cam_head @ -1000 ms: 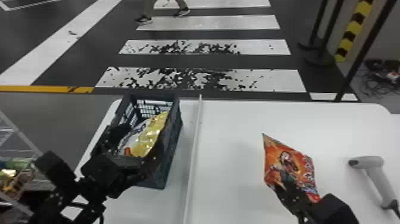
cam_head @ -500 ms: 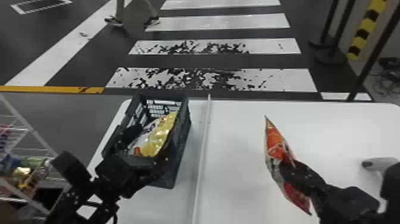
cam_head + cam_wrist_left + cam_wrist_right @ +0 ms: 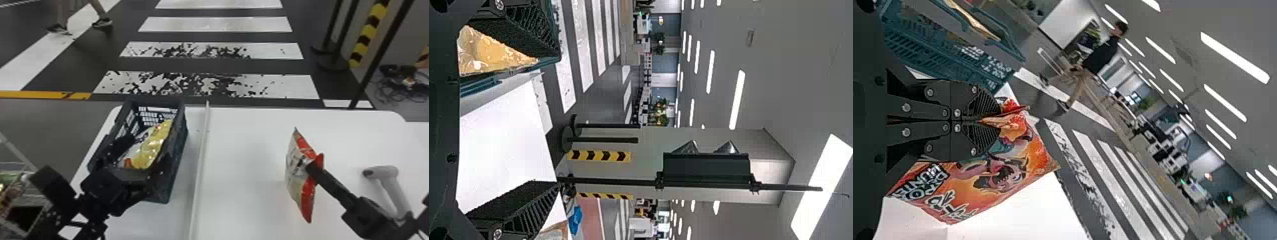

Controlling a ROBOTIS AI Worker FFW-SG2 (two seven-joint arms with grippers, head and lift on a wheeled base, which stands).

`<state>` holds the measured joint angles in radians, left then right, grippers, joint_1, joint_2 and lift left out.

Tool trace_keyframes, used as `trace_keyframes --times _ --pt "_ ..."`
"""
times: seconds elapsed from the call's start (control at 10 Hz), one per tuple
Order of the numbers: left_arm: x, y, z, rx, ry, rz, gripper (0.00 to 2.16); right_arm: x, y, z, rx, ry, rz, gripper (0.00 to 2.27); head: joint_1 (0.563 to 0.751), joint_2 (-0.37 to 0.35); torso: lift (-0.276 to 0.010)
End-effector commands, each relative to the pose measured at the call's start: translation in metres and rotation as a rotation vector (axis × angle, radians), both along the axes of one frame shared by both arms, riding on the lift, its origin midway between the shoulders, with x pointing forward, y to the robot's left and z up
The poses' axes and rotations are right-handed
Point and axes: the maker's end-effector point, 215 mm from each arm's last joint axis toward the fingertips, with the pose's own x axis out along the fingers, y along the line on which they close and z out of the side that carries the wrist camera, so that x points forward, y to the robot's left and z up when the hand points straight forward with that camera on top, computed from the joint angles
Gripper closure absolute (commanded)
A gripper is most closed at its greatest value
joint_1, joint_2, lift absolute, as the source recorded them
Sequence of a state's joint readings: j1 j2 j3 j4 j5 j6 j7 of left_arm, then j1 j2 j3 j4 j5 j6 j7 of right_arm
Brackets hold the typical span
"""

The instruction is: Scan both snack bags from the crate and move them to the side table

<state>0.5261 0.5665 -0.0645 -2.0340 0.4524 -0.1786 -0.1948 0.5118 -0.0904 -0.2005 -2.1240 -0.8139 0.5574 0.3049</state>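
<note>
Over the right half of the white table, my right gripper (image 3: 312, 169) holds the red-orange snack bag (image 3: 307, 199) by its edge, the bag turned nearly edge-on. In the right wrist view the right gripper (image 3: 988, 120) is shut on that bag (image 3: 998, 175). A yellow snack bag (image 3: 153, 146) lies in the dark crate (image 3: 177, 159) at the table's left. My left gripper (image 3: 127, 156) is at the crate's near end, partly over it. The left wrist view shows the left gripper (image 3: 554, 120) with fingers wide apart and the yellow bag (image 3: 489, 52) beyond one finger. A white scanner (image 3: 387, 188) rests at the right.
A raised white strip (image 3: 201, 166) runs along the table (image 3: 249, 137) between the crate and the red bag. At the lower left stands a wire rack (image 3: 19, 153) with goods. Black posts (image 3: 376, 57) rise behind the table's far right.
The red bag has turned from showing its printed face to nearly edge-on, with the right gripper coming in more from the right. The head view has shifted slightly. The left gripper stays by the crate.
</note>
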Motion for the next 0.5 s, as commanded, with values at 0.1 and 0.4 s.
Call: trace_keyframes --times 0.1,0.4 --pt "-0.002 -0.005 -0.003 0.009 0.001 -0.01 0.08 0.004 -0.038 -0.028 0.177 0.057 -0.13 2.25 0.695 0.007 -0.095" --pt "-0.003 -0.007 -0.004 0.012 0.002 -0.013 0.08 0.008 -0.076 -0.048 0.388 0.079 -0.258 2.25 0.695 -0.057 -0.095"
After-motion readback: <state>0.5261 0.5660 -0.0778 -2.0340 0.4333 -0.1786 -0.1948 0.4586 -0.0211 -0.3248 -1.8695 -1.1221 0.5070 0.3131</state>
